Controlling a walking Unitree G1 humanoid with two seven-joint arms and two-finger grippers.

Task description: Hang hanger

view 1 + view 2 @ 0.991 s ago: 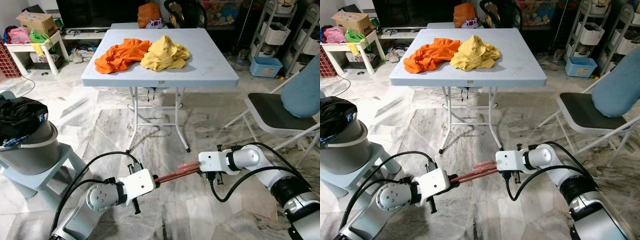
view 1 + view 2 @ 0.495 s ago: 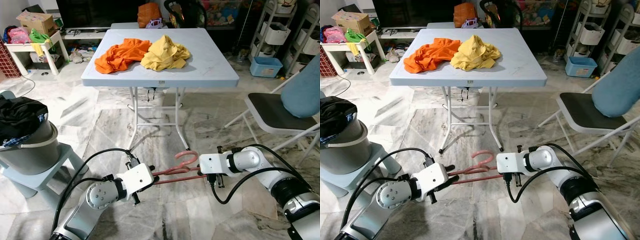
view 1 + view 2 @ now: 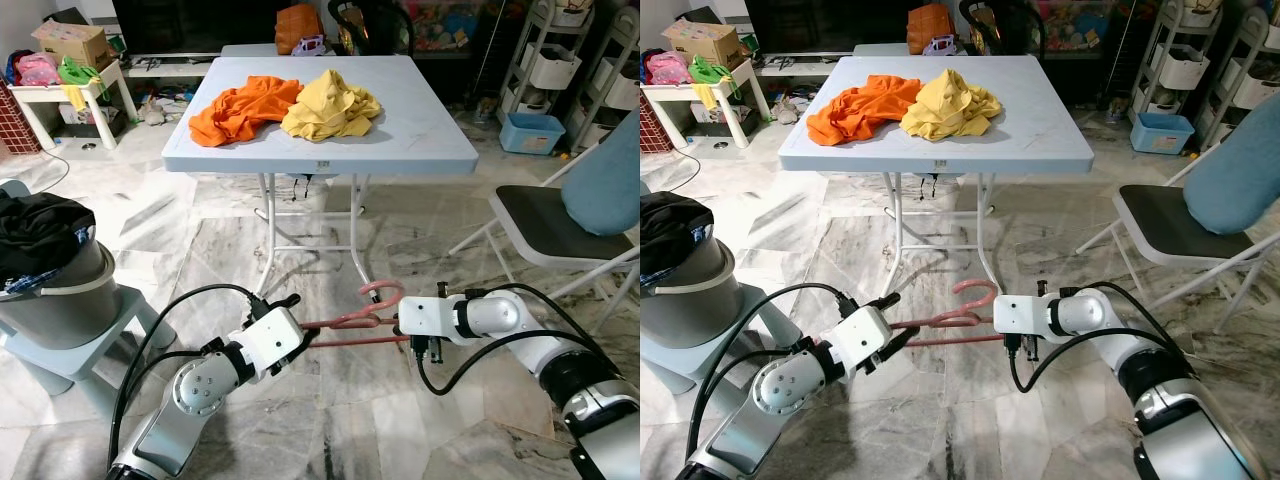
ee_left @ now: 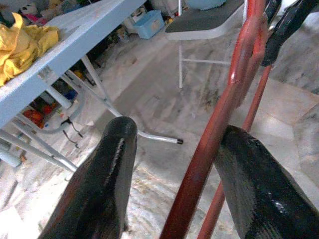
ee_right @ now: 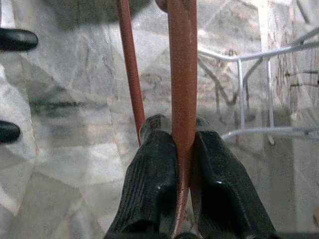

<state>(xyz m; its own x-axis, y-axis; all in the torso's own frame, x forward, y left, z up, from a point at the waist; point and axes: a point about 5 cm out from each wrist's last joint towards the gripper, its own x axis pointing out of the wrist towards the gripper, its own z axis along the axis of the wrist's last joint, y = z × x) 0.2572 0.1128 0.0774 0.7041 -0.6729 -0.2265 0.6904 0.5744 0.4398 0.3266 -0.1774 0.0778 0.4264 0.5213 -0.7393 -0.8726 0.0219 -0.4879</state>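
Above the marble floor, right pincer (image 5: 182,149) clamps the pink hanger (image 3: 352,320); left pincer (image 4: 174,164) gapes around it.

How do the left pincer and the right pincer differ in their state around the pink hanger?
The left pincer is open, its fingers apart on either side of the pink hanger. The right pincer is shut, its fingers pressed against the hanger's bar. Both are high over the marble floor, at opposite ends of the hanger.

On the folding table (image 3: 420,140) lie 2 crumpled shirts, orange (image 3: 240,108) beside yellow (image 3: 330,108) (touching); a chair (image 3: 545,225) stands nearby.
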